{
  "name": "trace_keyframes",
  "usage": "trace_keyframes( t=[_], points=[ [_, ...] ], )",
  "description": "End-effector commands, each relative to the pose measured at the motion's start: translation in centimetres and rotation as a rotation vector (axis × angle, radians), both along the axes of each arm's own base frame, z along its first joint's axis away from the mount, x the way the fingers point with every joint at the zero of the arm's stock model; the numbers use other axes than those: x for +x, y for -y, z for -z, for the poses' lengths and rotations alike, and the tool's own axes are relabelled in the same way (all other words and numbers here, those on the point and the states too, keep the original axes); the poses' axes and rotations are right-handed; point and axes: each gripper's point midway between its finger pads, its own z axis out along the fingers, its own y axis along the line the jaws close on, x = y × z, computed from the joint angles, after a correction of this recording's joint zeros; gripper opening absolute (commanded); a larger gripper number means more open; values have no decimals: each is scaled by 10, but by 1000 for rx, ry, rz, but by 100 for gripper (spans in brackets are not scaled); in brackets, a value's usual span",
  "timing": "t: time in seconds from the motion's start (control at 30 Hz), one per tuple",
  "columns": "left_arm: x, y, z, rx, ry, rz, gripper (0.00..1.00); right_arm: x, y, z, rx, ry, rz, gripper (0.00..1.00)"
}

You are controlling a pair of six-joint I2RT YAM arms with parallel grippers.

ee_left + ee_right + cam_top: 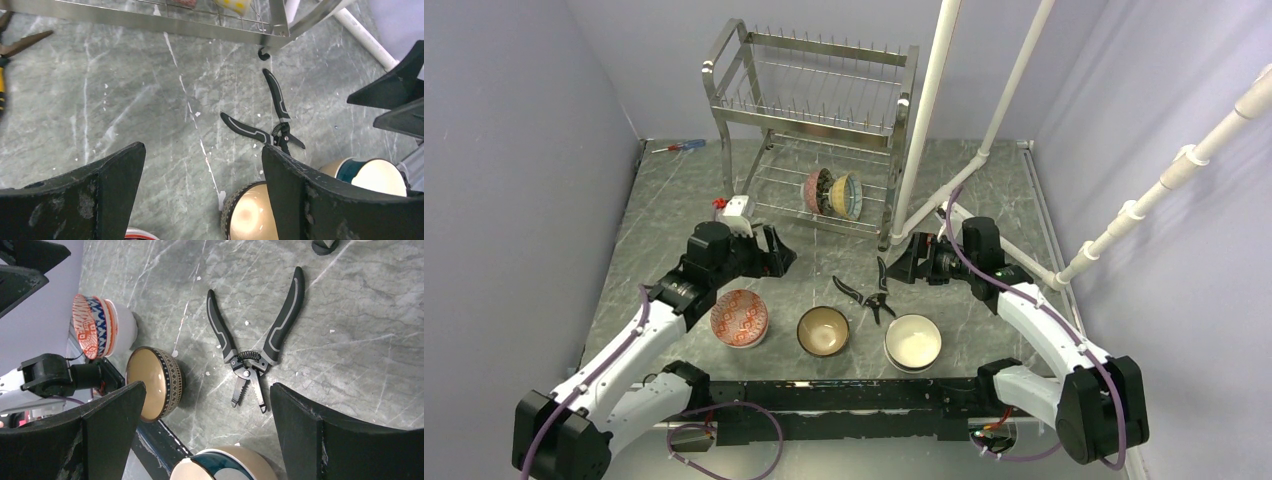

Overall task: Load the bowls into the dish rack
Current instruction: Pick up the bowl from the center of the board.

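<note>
Left gripper (202,151) and right gripper (207,389), jaws wide apart, empty. The tan bowl (823,331) on the bench (684,200) looks rigid, glazed, slippery, chippable; a rim pinch looks best.

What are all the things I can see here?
dish rack: one, shiny silver, back of the table
bowls in the rack: two, red-patterned and teal-yellow, on edge on the lower shelf
bowls on the table: three, red-patterned, tan, white, in a row at the front
pliers: one, black and grey, between rack and bowls
screwdriver: one, red and blue, back left corner
pipes: several, white, right of the rack
table: one, grey marbled
left gripper: one, black, open, empty
right gripper: one, black, open, empty
</note>
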Motion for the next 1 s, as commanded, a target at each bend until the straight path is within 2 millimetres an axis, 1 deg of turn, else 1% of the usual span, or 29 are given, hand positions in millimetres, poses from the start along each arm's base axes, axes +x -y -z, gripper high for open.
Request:
trace_keyframes(
  t=[0.0, 0.17, 0.37, 0.53, 0.67, 0.73, 0.83, 0.97],
  points=[
    [-5, 18, -7, -51, 10, 94, 90, 13, 1, -13, 2, 47, 27, 100],
    [-2, 22, -5, -54, 9, 111, 90, 10, 0, -15, 23, 78, 24, 99],
    [-3, 29, -4, -85, 3, 136, 90, 11, 4, -21, 11, 135, 36, 99],
    [-11, 33, 8, -86, -37, 181, 90, 5, 0, -21, 23, 190, -19, 99],
    [-20, 33, 20, -85, -76, 198, 90, 1, -1, -18, 10, 190, -50, 99],
    [-24, 32, 25, -83, -86, 200, 90, 0, -4, -16, 3, 189, -71, 99],
    [-26, 30, 26, -79, -92, 193, 90, -3, -10, -12, -4, 188, -100, 99],
    [-27, 27, 20, -74, -80, 182, 90, -8, -25, -11, -14, 202, -142, 99]
  ],
)
